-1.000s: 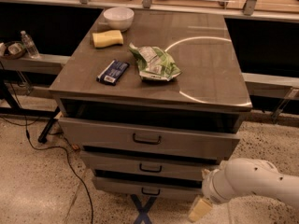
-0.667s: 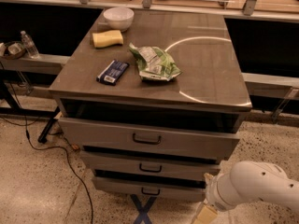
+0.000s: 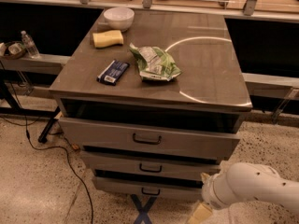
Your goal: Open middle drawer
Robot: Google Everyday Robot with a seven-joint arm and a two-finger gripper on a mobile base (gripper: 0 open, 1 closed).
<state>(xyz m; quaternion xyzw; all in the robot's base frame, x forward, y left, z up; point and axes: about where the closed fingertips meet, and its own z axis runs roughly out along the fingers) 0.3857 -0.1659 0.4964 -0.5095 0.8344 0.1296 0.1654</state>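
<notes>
The grey cabinet has three drawers. The middle drawer [image 3: 117,163] has a low, wide grey front with a small dark loop handle [image 3: 150,168] at its centre, and a dark gap shows above it. It sits below the taller top drawer [image 3: 103,135] and above the bottom drawer [image 3: 117,187]. My gripper [image 3: 201,195] is low at the cabinet's front right corner, to the right of the middle and bottom fronts. It is open and empty, touching no handle. One beige finger [image 3: 199,213] points down-left.
On the cabinet top [image 3: 205,69] lie a white bowl [image 3: 118,17], a yellow sponge [image 3: 108,38], a dark blue packet [image 3: 113,72] and a green chip bag [image 3: 154,64]. A black cable [image 3: 70,164] runs over the floor at left. A shelf at left holds a bottle [image 3: 29,44].
My arm has shifted slightly at the lower right. The drawers have not moved.
</notes>
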